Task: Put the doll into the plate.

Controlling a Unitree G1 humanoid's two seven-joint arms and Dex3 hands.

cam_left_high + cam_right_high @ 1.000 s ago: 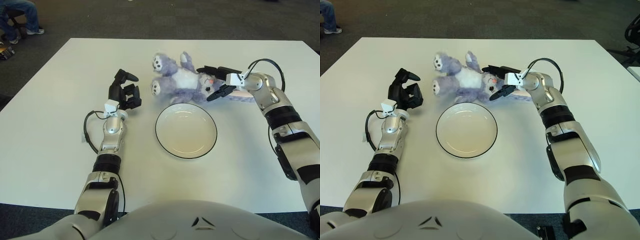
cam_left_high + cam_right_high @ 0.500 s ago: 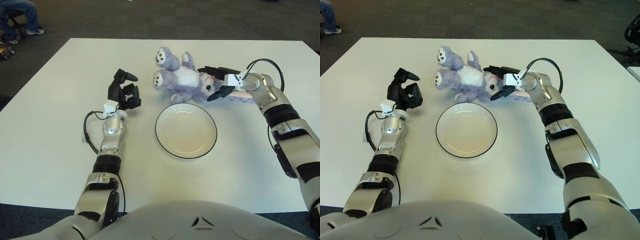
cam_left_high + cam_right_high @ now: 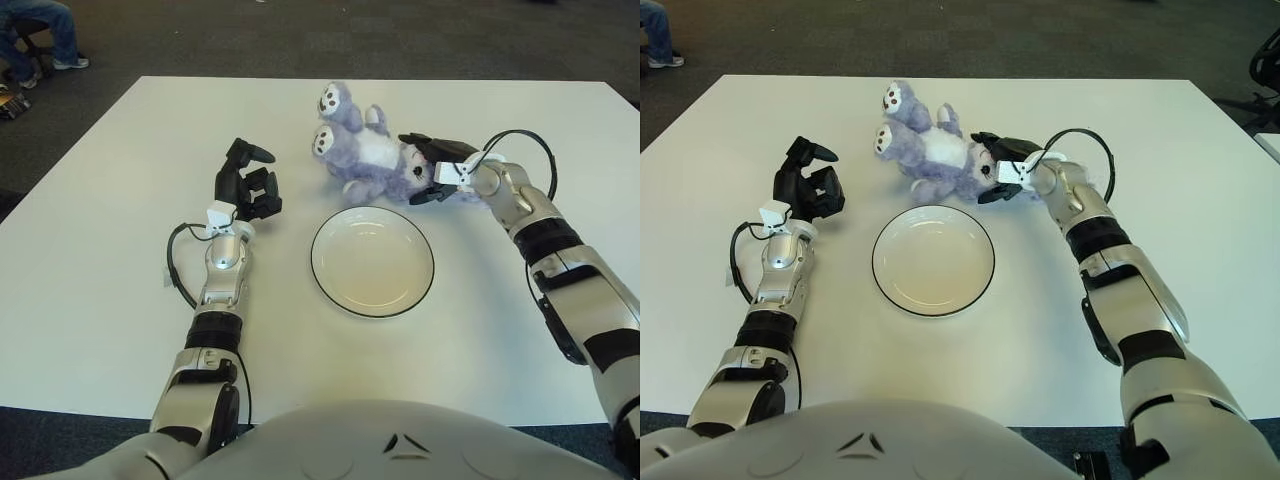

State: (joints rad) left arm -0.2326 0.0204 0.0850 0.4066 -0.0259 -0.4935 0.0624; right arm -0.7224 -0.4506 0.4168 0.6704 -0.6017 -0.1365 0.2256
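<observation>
**Purple doll not yet gripped, head between open fingers, plate bare**

Purple and white plush, the doll point(image 3: 365, 155) lies on its back on the white tabletop point(image 3: 100, 250), toward the far edge and a little right of the middle. Its two feet point up and away toward the far-left, spotted soles showing, while its head lies at the near-right end of the body. The right hand point(image 3: 438, 167) is open around that head, black fingers point(image 3: 992, 143) over the top and another below (the doll's face is partly hidden by them). The right arm reaches in from the right edge, with a black cable looping over the wrist.

Just nearer than the doll, apart from it, sits the plate point(image 3: 330, 285), white with a thin dark rim, holding nothing.

The left hand point(image 3: 247, 183) shows well to the left of the plate, raised on its upright forearm, fingers curled together around nothing.
</observation>
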